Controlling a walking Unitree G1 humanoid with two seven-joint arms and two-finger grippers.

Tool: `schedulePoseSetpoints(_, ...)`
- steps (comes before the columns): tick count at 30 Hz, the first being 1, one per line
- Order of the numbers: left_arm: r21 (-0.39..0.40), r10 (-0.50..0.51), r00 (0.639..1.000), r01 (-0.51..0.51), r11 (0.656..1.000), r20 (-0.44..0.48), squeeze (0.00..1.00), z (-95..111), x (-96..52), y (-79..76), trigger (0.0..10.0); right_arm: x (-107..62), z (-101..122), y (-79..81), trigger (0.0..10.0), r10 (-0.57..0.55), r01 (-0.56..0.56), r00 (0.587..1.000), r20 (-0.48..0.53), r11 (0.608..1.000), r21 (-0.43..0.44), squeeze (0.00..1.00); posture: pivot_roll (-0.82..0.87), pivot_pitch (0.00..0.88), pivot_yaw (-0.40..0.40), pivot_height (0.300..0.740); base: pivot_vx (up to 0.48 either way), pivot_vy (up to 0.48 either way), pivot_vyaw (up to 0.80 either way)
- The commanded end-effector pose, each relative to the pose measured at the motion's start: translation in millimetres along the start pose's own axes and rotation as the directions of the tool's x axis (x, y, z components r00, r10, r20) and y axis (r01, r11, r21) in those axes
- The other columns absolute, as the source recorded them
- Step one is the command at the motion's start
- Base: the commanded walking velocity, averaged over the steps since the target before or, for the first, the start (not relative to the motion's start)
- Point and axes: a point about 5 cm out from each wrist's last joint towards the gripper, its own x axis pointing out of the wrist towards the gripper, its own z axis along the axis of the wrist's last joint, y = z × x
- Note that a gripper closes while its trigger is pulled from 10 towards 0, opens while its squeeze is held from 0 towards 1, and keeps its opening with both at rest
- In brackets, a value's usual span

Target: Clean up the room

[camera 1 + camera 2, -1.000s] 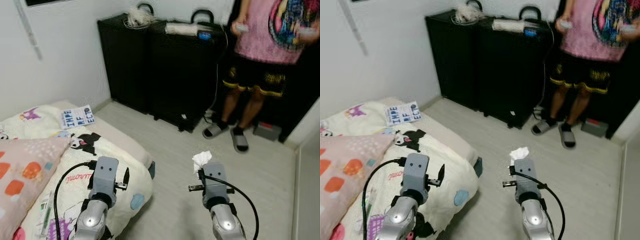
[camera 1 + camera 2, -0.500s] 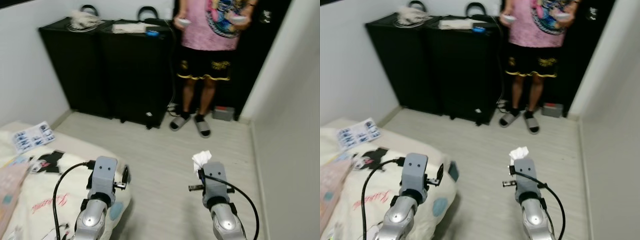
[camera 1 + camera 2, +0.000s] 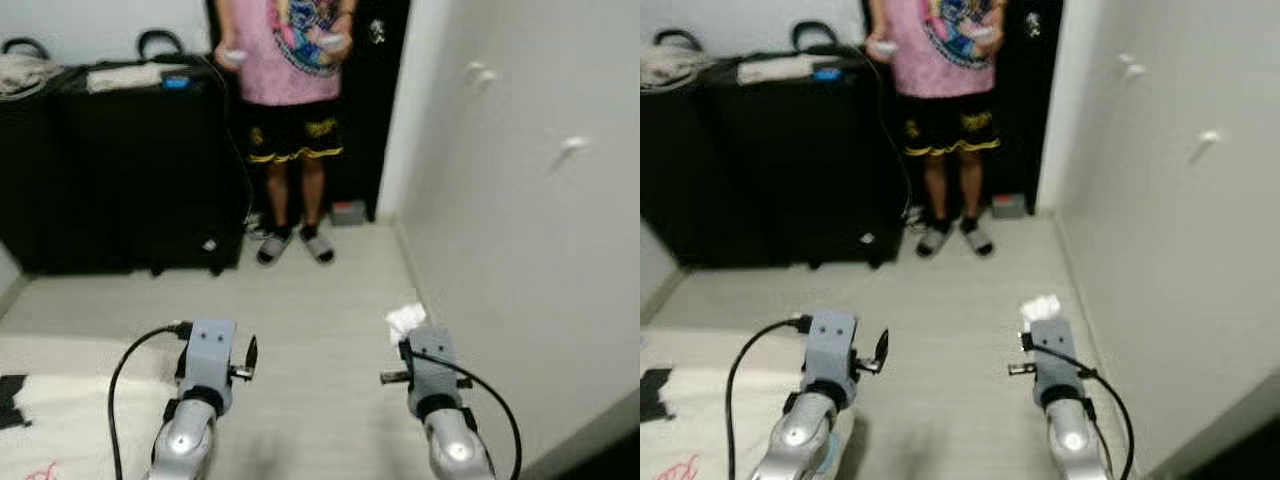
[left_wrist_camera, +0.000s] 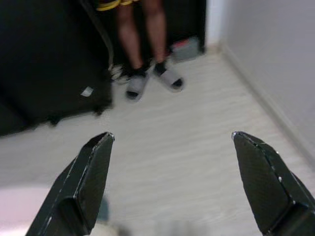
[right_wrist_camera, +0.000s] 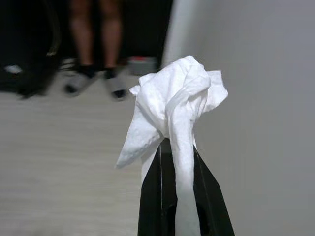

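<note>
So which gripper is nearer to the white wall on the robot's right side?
Right. The right gripper, shut on a crumpled tissue, is held up close beside the wall. The left gripper, open, is further from it, across the floor, toward the bed.

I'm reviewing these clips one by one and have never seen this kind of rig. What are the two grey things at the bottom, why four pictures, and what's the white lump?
The grey things are the arms of a walking humanoid robot, seen from a stereo camera on its head; those two pictures show the same scene. The other two come from cameras on its wrists, looking along each gripper's black fingers.

The right gripper is shut on a crumpled white tissue, the lump above the right arm in the head views. The left gripper is open and holds nothing.

Ahead is pale floor, a white wall on the right, black cabinets on the left, and a person standing with a controller in each hand. A corner of bedding lies at lower left.
</note>
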Motion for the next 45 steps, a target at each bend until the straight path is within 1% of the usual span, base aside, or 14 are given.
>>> schedulePoseSetpoints(1,0.014,0.012,1.000,-0.012,1.000,-0.022,0.00,-6.4,-3.3,5.1,10.0,-4.4,-7.7,5.6,10.0,0.007,-0.006,0.999,-0.031,1.000,0.015,0.00,-0.03,0.137,0.029,0.726,0.000,0.000,-0.80)
schedulePoseSetpoints(11,0.015,0.017,1.000,-0.017,1.000,-0.022,0.00,-5.9,-1.9,6.3,10.0,-3.8,-7.5,6.3,10.0,0.005,-0.004,0.999,-0.036,1.000,0.022,0.00,-0.03,0.138,0.030,0.726,0.000,0.000,-0.80)
schedulePoseSetpoints(20,0.010,0.012,1.000,-0.012,1.000,-0.021,0.00,-5.4,0.3,1.9,10.0,-2.9,-7.6,2.5,10.0,-0.005,0.006,0.999,-0.037,1.000,0.018,0.00,-0.04,0.139,0.032,0.726,0.000,0.000,-0.80)
schedulePoseSetpoints(36,0.010,0.008,1.000,-0.008,1.000,-0.021,0.00,-5.7,0.4,1.7,10.0,-3.6,-9.6,1.1,10.0,-0.015,0.016,0.999,-0.049,1.000,0.019,0.00,-0.04,0.141,0.036,0.726,0.000,0.000,-0.80)
schedulePoseSetpoints(45,0.009,0.003,1.000,-0.003,1.000,-0.019,0.00,-5.1,2.5,-0.2,10.0,-2.9,-10.0,-2.6,10.0,-0.027,0.027,0.998,-0.051,1.000,0.012,0.00,-0.05,0.137,0.033,0.726,0.000,0.000,-0.80)
